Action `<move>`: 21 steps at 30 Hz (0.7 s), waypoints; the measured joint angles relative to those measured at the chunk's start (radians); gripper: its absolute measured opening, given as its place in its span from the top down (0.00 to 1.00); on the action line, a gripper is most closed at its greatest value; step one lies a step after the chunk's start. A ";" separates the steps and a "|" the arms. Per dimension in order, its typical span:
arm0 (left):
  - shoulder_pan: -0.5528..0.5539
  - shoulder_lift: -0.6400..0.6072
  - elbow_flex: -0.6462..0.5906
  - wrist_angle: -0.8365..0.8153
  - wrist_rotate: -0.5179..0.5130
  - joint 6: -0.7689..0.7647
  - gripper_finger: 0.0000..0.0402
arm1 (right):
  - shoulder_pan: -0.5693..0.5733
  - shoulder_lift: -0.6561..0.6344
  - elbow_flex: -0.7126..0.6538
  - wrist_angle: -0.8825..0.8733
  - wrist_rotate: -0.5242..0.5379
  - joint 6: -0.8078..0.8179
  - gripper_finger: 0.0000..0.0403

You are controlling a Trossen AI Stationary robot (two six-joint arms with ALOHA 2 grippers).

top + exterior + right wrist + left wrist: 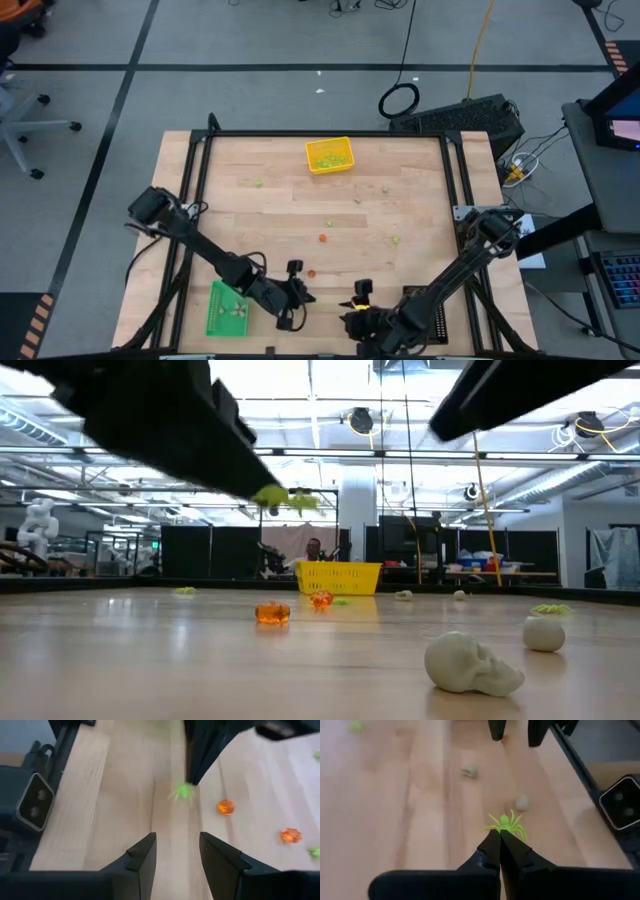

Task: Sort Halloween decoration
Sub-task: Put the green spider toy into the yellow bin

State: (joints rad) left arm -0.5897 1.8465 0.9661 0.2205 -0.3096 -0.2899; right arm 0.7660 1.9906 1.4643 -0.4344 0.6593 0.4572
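Light green and spindly, a toy spider (505, 824) hangs from the tips of the left gripper (499, 836), whose fingers are pressed together on it. In the low view the spider (284, 499) is lifted clear of the table (280, 215), held in the air under the dark arm. From above, the left arm reaches from its base at the table's left edge, slanting toward the near middle, with the gripper (296, 297) just right of the green tray (226, 308) at the near edge.

The right gripper (177, 851) sits close by at the near edge, its fingers parted and with nothing between them; its arm slants in from the right side, wrist low by the black tray (432, 312). Its camera looks along the wood at the spider (182, 791) pinched by the other arm's fingers.

Other pieces lie scattered on the table. Two orange pieces (272, 613) (321, 599) rest near the middle, one nearer than the other. A pale skull (470, 662) lies close to the near edge on the right, with a pale ball (543, 633) just beyond it. Small green pieces (394, 240) dot the right and far parts of the table. The yellow tray (329, 156) stands at the far middle, with green bits inside
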 joint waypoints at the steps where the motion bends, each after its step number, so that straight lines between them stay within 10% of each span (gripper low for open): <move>1: 0.001 -0.018 0.000 -0.017 -0.017 0.036 1.00 | 0.003 -0.010 0.000 -0.019 0.007 0.000 0.67; 21: 0.014 -0.213 0.001 -0.052 -0.407 1.057 1.00 | 0.000 -0.156 0.000 -0.561 0.310 -0.015 0.67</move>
State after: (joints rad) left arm -0.5757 1.6333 0.9668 0.1682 -0.7165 0.7675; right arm 0.7662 1.8343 1.4647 -0.9950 0.9691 0.4419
